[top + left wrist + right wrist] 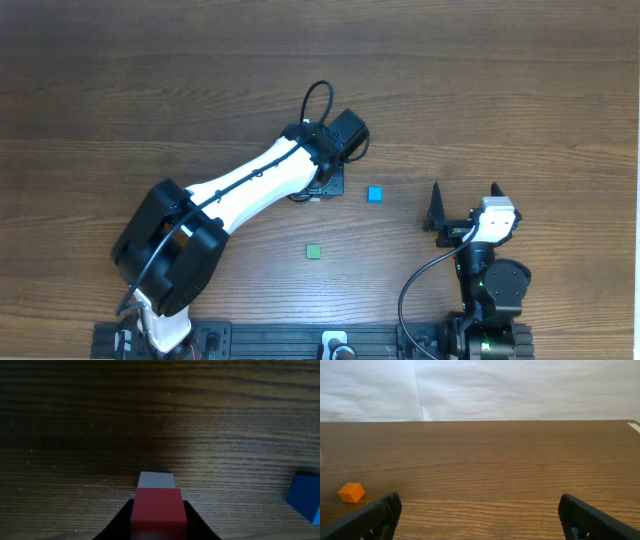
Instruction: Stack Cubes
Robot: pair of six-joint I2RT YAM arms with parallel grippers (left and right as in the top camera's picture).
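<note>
Red cube (158, 504) sits clamped between the left gripper (158, 516) fingers at lower centre, just above a grey cube (156, 480); right gripper (465, 203) gapes empty, lower right.

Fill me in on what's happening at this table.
The left arm's tool is clamped on a red cube over the table. A pale grey cube sits right below the red one, and it is not clear whether the two touch. A blue cube and a green cube lie loose nearby. The right arm's tool sits open near its base, holding nothing.
</note>
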